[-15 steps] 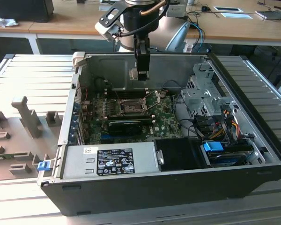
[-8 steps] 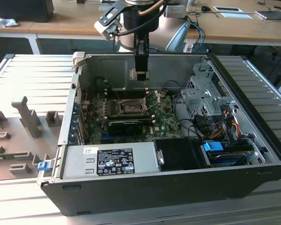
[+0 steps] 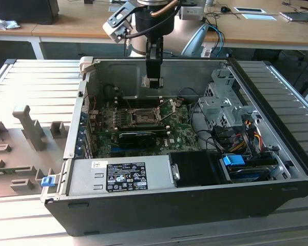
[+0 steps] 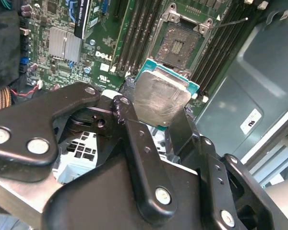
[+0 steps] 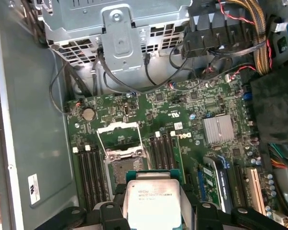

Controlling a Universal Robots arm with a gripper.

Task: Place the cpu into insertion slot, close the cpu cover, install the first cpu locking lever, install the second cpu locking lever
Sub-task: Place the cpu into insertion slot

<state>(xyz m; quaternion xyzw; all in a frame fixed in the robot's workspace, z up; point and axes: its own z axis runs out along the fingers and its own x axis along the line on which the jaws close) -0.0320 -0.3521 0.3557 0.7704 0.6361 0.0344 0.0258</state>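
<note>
fingers [image 4: 182, 129] clasp cpu [image 4: 161, 98], seemingly clear above slot [image 4: 181, 44]

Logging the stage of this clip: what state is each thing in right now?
pincer: shut on the cpu.
cpu: held in the air above the motherboard, not seated.
insertion slot: empty.
cpu cover: swung open.
locking lever: unlatched, standing free.
computer case: side open.
</note>
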